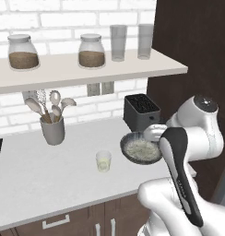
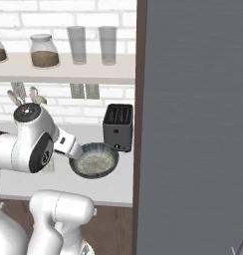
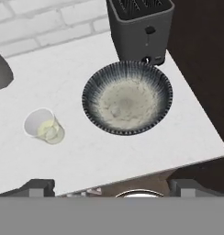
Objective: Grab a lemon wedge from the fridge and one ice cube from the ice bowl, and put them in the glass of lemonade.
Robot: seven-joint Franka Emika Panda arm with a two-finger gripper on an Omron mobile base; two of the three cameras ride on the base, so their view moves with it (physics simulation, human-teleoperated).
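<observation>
2 fingertips spread wide, the empty gripper [image 3: 112,188] hangs above the counter's front edge.

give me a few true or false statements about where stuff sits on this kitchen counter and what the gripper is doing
1. The ice bowl sits right in front of the black toaster. True.
2. The glass of lemonade stands inside the bowl. False: it stands apart on the counter.
3. The gripper holds the glass. False: it hangs open above the counter edge, holding nothing.
4. Two tall grey glasses stand on the shelf. True.
5. The utensil cup lies tipped over. False: it stands upright.
</observation>
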